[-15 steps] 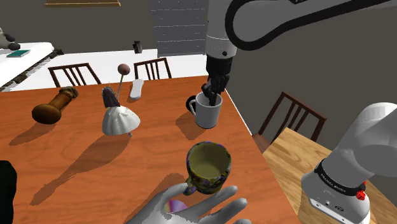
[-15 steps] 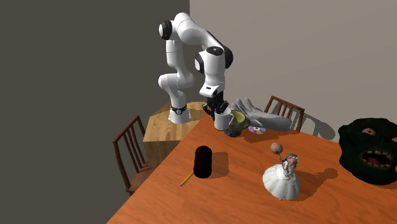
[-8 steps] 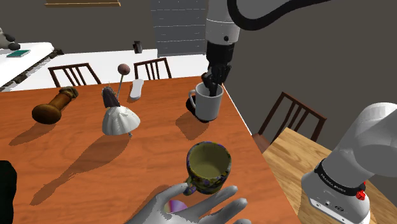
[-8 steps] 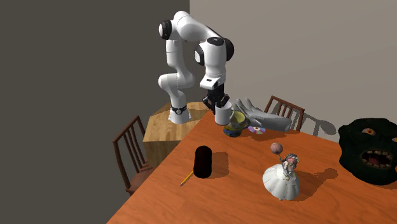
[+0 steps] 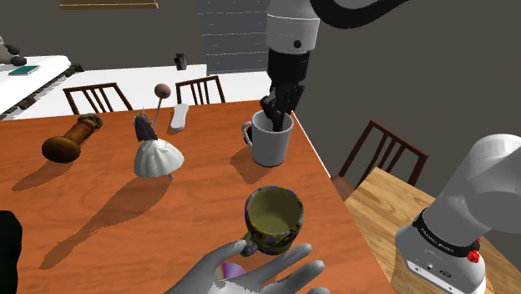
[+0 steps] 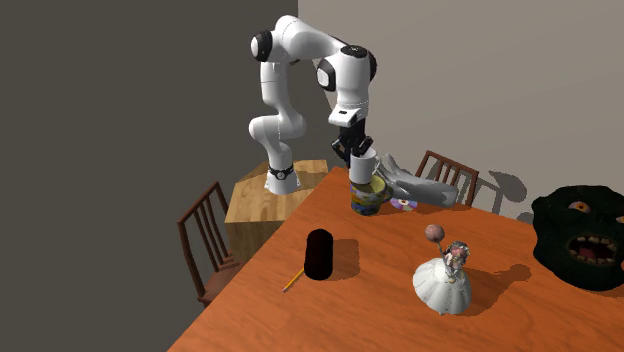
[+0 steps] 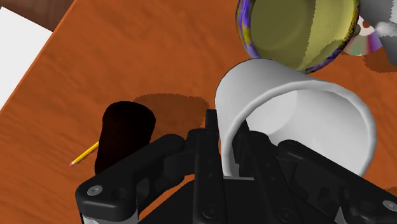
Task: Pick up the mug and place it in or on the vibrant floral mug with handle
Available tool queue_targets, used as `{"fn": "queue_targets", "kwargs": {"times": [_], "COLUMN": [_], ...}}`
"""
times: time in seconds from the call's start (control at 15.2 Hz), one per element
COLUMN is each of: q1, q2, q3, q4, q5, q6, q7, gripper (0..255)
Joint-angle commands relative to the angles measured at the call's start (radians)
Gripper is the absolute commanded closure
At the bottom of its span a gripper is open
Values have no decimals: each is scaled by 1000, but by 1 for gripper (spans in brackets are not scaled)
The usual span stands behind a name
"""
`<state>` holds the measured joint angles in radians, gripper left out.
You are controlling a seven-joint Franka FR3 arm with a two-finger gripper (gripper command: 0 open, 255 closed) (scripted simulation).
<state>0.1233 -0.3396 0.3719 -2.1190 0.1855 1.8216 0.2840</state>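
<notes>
A plain white mug (image 5: 271, 144) hangs above the brown table, its handle toward the shoulder view's left. My gripper (image 5: 278, 113) is shut on its rim, one finger inside the cup and one outside. In the wrist view the fingers (image 7: 210, 137) clasp the white mug's (image 7: 299, 108) wall. The floral mug (image 5: 273, 219), purple and yellow with an olive inside, stands upright nearer the stand. In the second exterior view the white mug (image 6: 362, 168) hovers right over the floral mug (image 6: 367, 197), held by the gripper (image 6: 355, 155). The floral mug (image 7: 299, 32) lies just beyond the held mug.
A grey hand sculpture (image 5: 250, 271) and a disc (image 6: 404, 203) lie beside the floral mug. A doll figurine (image 5: 156, 154), a brown wooden piece (image 5: 71, 140), a black cylinder (image 6: 318, 254) with a pencil (image 6: 293, 280) and a dark mask (image 6: 580, 235) sit on the table. Chairs stand around it.
The gripper has lifted the white mug off the table and carried it toward the floral mug, to the right in the second exterior view. The grip has stayed shut.
</notes>
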Motion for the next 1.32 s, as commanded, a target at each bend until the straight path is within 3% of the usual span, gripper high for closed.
{"fn": "queue_targets", "kwargs": {"times": [0.0, 0.4, 1.25], "q1": [18, 73, 80], "q2": [-12, -18, -2], "q3": [28, 133, 158], "q4": [6, 48, -111], "q5": [12, 42, 54], "q6": [-12, -36, 140], "q7": [44, 200, 191], "gripper": [255, 255, 255]}}
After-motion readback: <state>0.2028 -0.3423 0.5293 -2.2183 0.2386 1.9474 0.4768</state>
